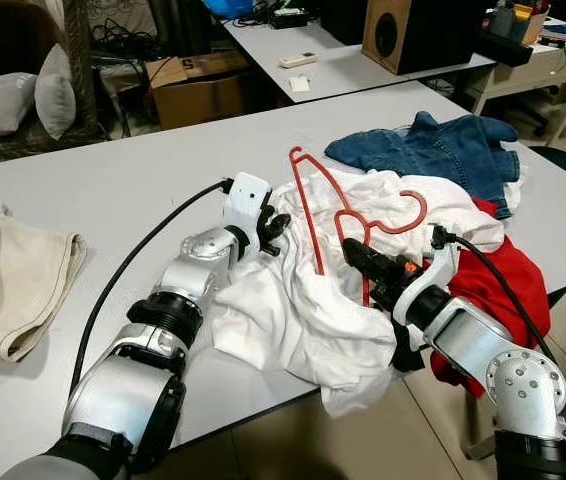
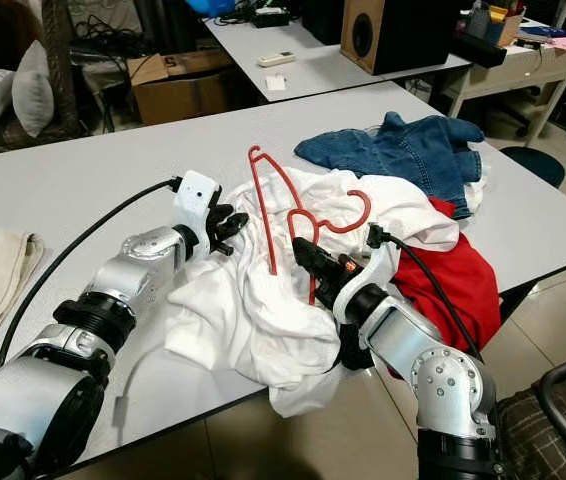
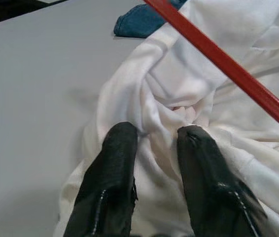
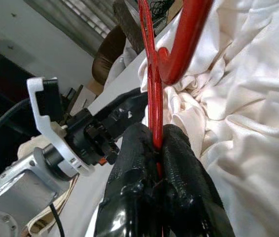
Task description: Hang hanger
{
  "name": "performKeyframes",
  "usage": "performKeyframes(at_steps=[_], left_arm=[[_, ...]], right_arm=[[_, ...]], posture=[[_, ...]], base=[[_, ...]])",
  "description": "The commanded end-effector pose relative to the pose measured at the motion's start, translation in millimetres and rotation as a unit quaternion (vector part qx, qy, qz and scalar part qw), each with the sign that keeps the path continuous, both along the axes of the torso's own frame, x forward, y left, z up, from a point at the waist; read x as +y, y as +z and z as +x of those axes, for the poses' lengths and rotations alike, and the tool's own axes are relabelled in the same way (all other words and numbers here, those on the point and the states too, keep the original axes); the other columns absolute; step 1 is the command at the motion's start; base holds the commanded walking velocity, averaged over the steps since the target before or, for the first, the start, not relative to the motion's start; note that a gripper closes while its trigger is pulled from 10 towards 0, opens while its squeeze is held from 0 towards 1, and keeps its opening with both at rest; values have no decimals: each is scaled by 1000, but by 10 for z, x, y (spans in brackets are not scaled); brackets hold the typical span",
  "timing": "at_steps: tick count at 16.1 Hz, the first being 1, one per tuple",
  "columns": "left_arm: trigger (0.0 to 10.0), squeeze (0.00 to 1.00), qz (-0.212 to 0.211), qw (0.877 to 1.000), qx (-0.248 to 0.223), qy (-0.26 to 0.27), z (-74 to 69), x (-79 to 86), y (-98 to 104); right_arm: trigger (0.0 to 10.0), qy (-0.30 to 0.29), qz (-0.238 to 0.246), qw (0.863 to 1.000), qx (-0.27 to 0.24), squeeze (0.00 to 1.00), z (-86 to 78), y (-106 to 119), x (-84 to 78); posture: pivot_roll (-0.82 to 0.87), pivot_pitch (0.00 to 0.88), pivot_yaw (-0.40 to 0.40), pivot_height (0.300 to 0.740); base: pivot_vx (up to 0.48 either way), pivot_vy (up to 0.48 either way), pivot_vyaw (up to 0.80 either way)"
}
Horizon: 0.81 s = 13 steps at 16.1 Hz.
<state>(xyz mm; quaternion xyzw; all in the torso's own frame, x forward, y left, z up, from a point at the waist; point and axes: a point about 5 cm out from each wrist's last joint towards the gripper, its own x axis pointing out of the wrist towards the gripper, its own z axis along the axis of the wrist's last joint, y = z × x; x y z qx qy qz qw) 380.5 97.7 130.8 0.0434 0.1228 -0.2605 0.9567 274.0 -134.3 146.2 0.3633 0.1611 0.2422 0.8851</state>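
Hanger (image 4: 152, 98) clamped between right gripper (image 4: 157, 143) jaws

Shirt (image 1: 308, 300) heaped at table (image 1: 113, 190) near edge with hanger (image 1: 328, 215) on top, jeans (image 1: 433, 150) at 1 o'clock behind it, another garment (image 1: 508, 270) at 3 o'clock, folded cloth (image 1: 8, 285) at 9 o'clock, speaker (image 1: 403, 30) on far table at 12.
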Motion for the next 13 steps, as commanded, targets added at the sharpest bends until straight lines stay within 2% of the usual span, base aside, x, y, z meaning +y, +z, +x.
performKeyframes(at_steps=[1,10,11,13], left_arm=[[0,0,-9,1000,-5,1,35,-5,59],[0,0,-29,999,3,23,56,37,24],[0,0,-56,998,6,36,76,66,54],[0,0,-69,997,2,46,93,95,85]], right_arm=[[10000,13,2,1000,-10,0,-6,49,32],[10000,20,-2,1000,-10,0,-8,44,51],[10000,24,-2,1000,-13,0,-16,50,57],[10000,25,-2,1000,-13,0,-20,48,59]], posture=[[-43,0,87,740],[-42,0,87,740],[-42,0,87,740],[-42,0,87,740]], base=[[0,0,0],[0,0,0],[0,0,0],[0,0,0]])
